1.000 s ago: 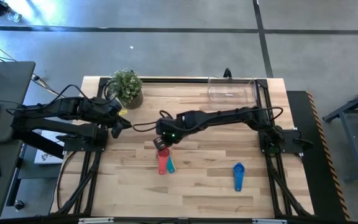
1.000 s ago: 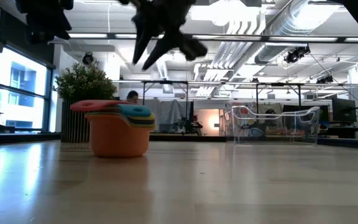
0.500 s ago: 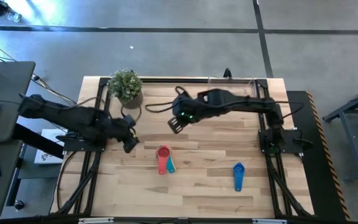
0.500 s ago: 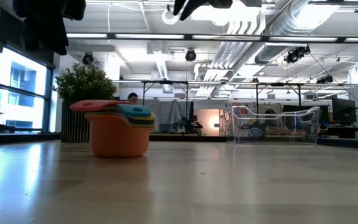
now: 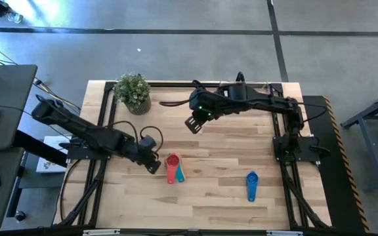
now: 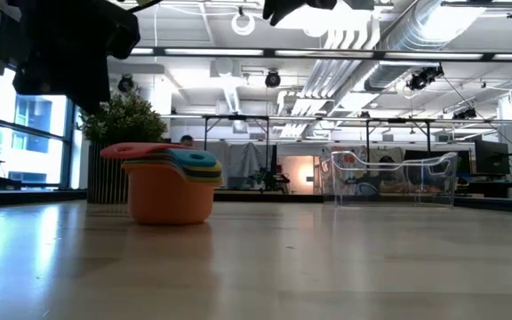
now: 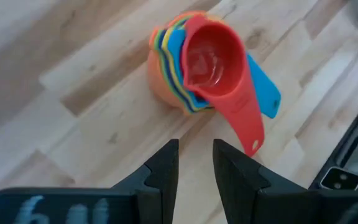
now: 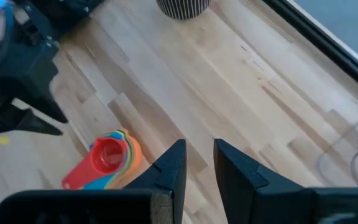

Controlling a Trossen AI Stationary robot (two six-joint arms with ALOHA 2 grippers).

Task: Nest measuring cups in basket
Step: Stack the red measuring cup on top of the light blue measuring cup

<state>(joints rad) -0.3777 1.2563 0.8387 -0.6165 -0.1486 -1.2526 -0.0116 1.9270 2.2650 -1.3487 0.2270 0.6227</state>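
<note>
Nesting cups (image 5: 172, 168) stacked, basket (image 6: 392, 179) seemingly empty

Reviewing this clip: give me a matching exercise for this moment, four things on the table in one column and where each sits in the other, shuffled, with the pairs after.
Things:
1. stack of cups
2. single blue cup
3. basket
4. potted plant

Places:
A. far corner of the table on the left arm's side
B. alone on the wood, near the front on the right arm's side
C. mid-table, just beyond the left gripper
D. far edge of the table on the right arm's side, with no cups in it

Pairs: 1-C, 2-B, 3-D, 4-A
</note>
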